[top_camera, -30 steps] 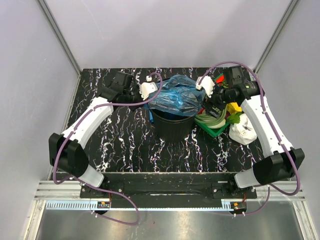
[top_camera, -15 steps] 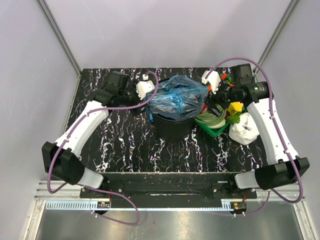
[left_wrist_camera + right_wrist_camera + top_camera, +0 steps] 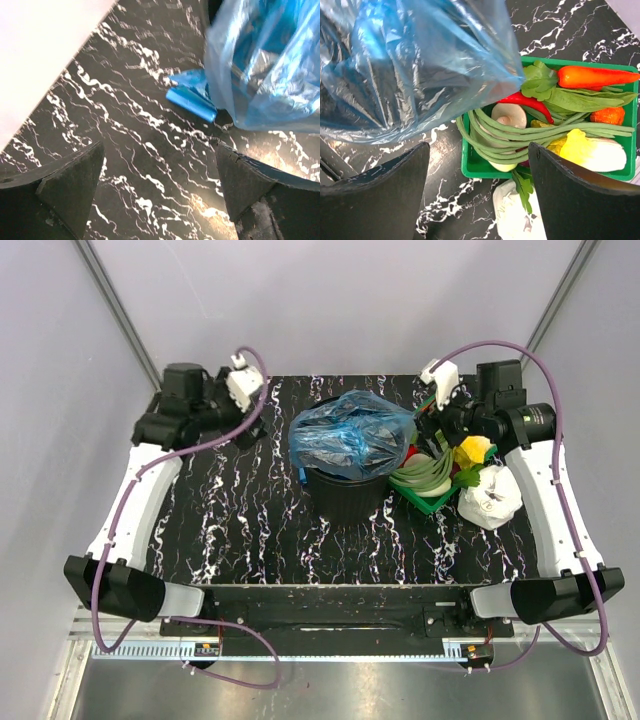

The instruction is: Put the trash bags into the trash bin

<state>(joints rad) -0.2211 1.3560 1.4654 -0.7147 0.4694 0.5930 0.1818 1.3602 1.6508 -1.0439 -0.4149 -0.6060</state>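
A blue translucent trash bag point(image 3: 350, 435) lies puffed over the mouth of the black trash bin point(image 3: 345, 495) and covers its rim. The bag fills the upper right of the left wrist view point(image 3: 265, 65) and the upper left of the right wrist view point(image 3: 410, 65). A small rolled blue trash bag point(image 3: 192, 102) lies on the table by the bin's base point(image 3: 300, 472). My left gripper point(image 3: 250, 430) point(image 3: 160, 185) is open over bare table, well left of the bag. My right gripper point(image 3: 428, 432) point(image 3: 477, 190) is open just right of the bag, holding nothing.
A green tray point(image 3: 432, 502) point(image 3: 485, 170) of vegetables stands right of the bin, under my right gripper. A white wrinkly plastic lump point(image 3: 490, 495) point(image 3: 520, 215) lies beside the tray. Grey walls close the table at the back and sides.
My left gripper opened, let go of the blue bag and drew back to the rear left. The right arm pulled back slightly to the right. The bag stays on the bin.
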